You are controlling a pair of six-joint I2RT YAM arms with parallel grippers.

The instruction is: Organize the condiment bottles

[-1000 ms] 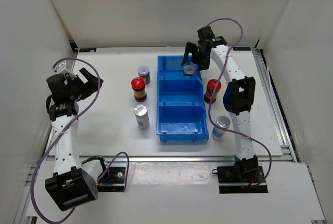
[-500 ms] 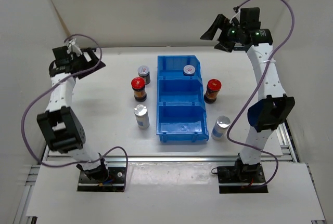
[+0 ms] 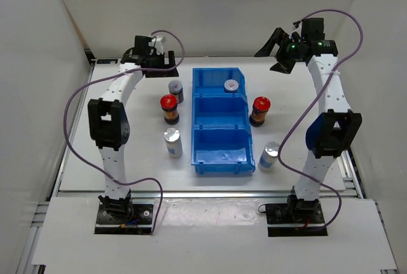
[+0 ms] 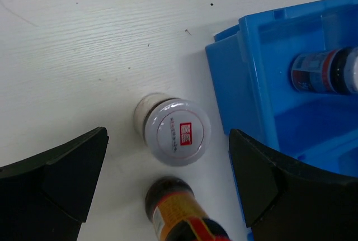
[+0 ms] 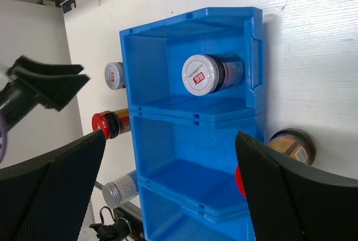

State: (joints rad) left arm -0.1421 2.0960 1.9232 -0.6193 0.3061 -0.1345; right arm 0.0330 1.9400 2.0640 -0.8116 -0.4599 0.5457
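A grey-white-capped bottle [image 3: 232,86] lies in the far compartment of the blue bin [image 3: 219,157]; the right wrist view shows it [image 5: 204,75] on its side. Left of the bin stand a second grey-white-capped bottle [image 3: 175,88], a red-capped one [image 3: 168,106] and a silver one [image 3: 172,140]. To the right of the bin are another red-capped bottle [image 3: 260,108] and another silver one [image 3: 270,154]. My left gripper [image 3: 160,63] hangs open above the outer grey-white cap [image 4: 177,132], touching nothing. My right gripper [image 3: 278,50] is open and empty, high beyond the bin's far right corner.
White walls close in the table on the left, back and right. The bin's middle compartment [image 5: 184,140] and near compartment [image 3: 219,147] hold nothing. The left arm's cable [image 3: 82,96] loops over the left side of the table. A metal rail [image 3: 203,192] runs along the near edge.
The left arm swung from the far left wall to above the bottles at the bin's back left. The right gripper rose from the far compartment, leaving the grey-white-capped bottle there.
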